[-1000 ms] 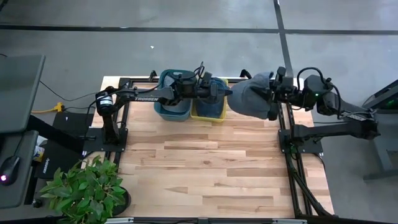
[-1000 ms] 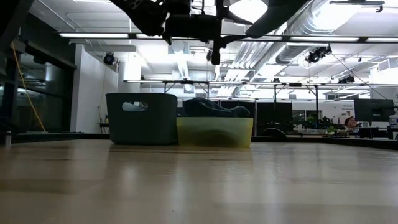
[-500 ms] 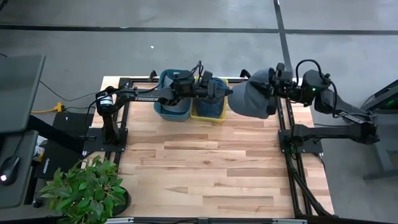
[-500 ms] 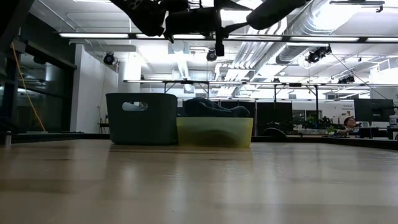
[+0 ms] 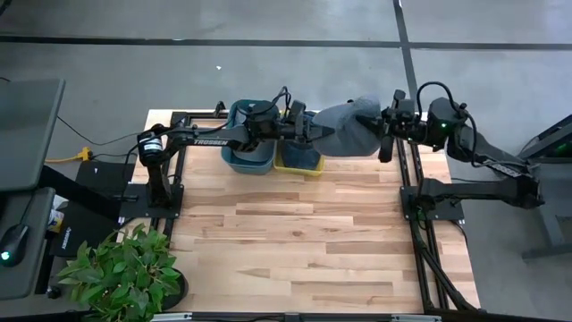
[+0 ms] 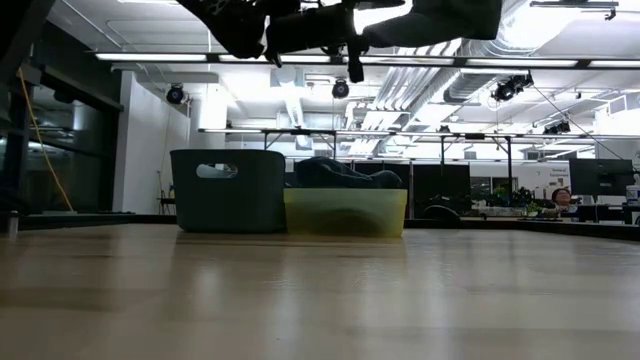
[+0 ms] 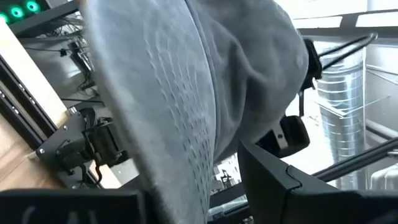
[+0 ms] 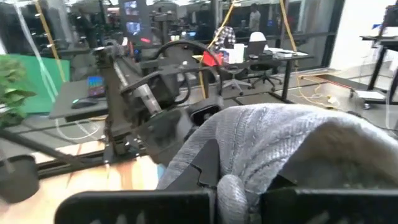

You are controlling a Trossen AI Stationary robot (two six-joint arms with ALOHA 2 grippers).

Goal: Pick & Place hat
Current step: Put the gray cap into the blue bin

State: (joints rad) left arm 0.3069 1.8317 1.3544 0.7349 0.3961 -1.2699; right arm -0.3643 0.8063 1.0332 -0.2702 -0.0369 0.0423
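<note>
Overhead downward, table-level sideways, two close wrist views, all sharing the grey hat (image 5: 349,131)

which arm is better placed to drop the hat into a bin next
Left, probably. The left pincer hangs right over the yellow bin, at the edge of the grey hat. The right pincer grips the hat's far side, off beside the bins.
</note>
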